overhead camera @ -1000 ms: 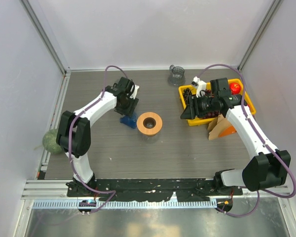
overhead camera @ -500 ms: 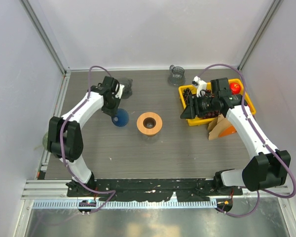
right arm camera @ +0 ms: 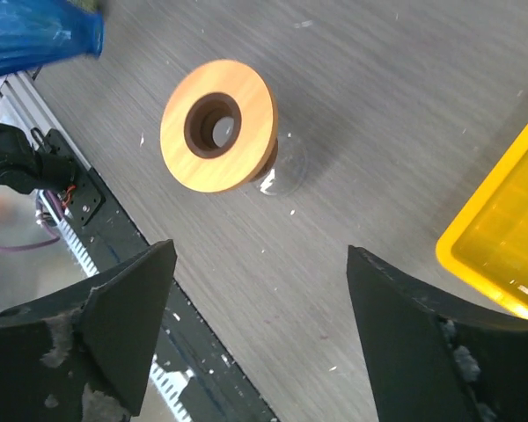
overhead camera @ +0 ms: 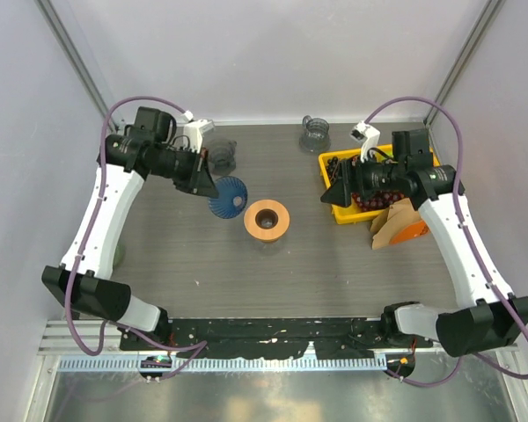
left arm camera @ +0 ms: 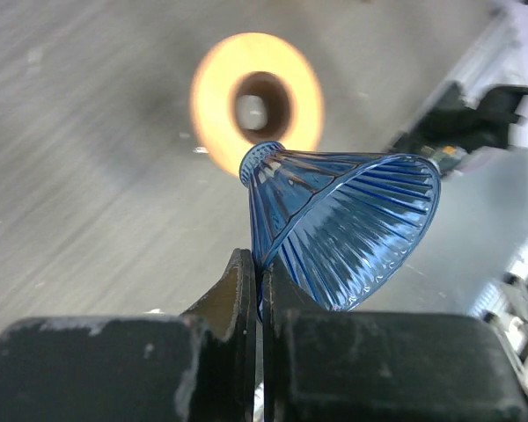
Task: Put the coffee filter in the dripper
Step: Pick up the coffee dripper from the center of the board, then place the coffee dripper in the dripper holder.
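1. The left fingers [left arm camera: 252, 283] were clenched on the rim of the blue dripper [left arm camera: 343, 224], held above the worktop [overhead camera: 194, 264], left of centre in the top view.
2. The right fingers [overhead camera: 331, 197] stood released at centre right, grasping nothing.

— Where is the dripper [overhead camera: 229, 195] sitting?
— It is hanging above the counter [overhead camera: 317, 281], tipped on its side. It is a blue, ribbed, see-through cone, and the left fingers [left arm camera: 236, 294] are pinching its wall.
— And the filter [overhead camera: 385, 230]?
— That brown folded paper is resting at the counter's right side, well apart from the dripper.
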